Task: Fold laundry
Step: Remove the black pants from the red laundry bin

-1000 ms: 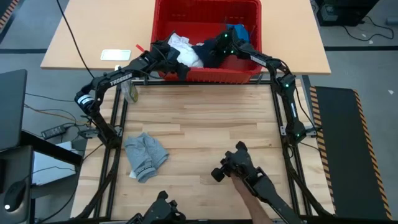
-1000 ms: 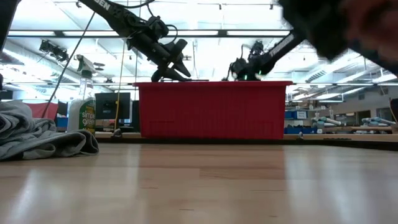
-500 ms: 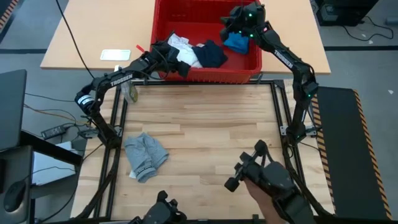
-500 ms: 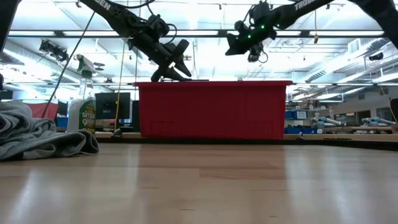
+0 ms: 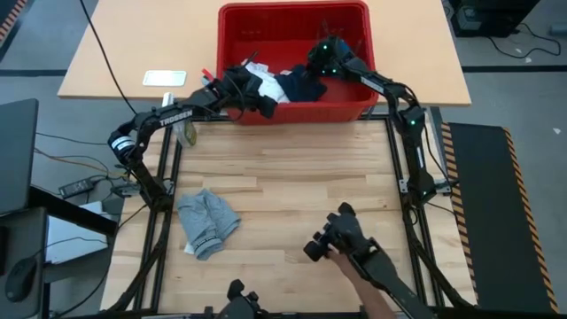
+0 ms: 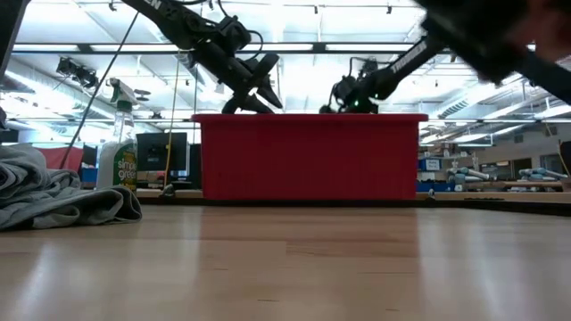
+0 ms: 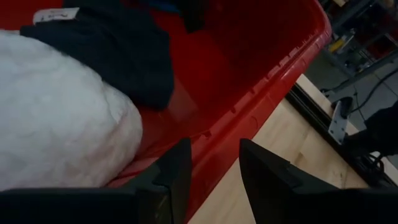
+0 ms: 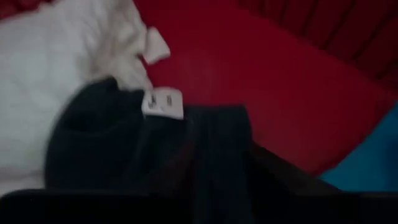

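The right pincer [image 5: 321,64] is poised inside the red basket [image 5: 354,18], just above the navy garment [image 5: 299,86]; its fingers are apart. The left pincer [image 5: 263,100], fingers apart and empty, is held over the basket's near rim beside the white cloth [image 5: 259,78]. The grey T-shirt [image 5: 206,221] is left crumpled on the surface [image 5: 292,168]. A white tag [image 8: 163,103] on the navy garment is shown by both wrist views.

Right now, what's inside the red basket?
Inside the red basket: a white cloth, a navy garment, a bit of blue garment. Anything beneath them is covered.
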